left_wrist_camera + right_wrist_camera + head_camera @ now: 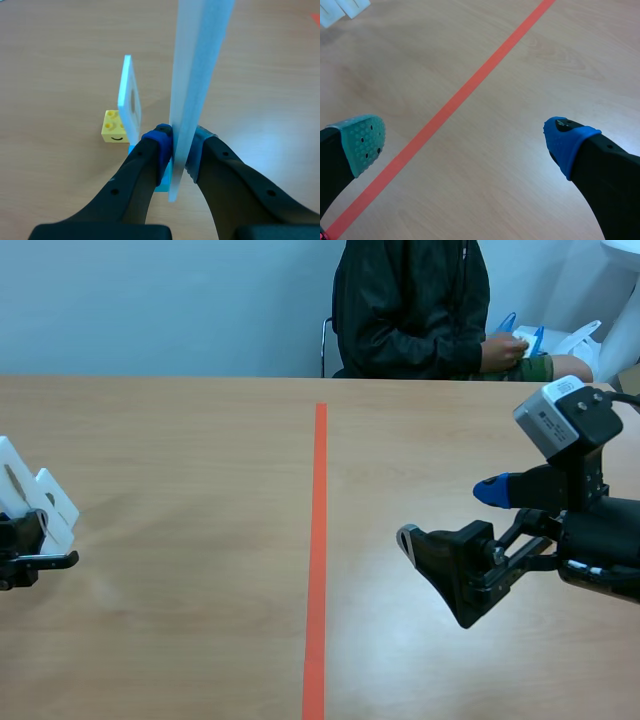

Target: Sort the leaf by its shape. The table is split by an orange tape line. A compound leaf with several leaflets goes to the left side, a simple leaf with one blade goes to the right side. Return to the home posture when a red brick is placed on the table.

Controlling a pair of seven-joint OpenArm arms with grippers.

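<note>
Our left arm [12,565] sits low at the left edge of the tabletop [200,490]. Its pincer [179,146] is clamped on an upright white card [195,75], which is squeezed between the pads. Our right arm [590,540] comes in from the right above the tabletop. Its pincer [449,516] is spread wide and points toward the middle.

Person [410,310] cropped at shoulders, white panel [200,60] top offscreen in L wrist view

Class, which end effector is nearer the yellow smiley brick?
Left. The left end effector, shut on a white panel, has the yellow brick just ahead; the right end effector hangs open beyond the tape line.
</note>
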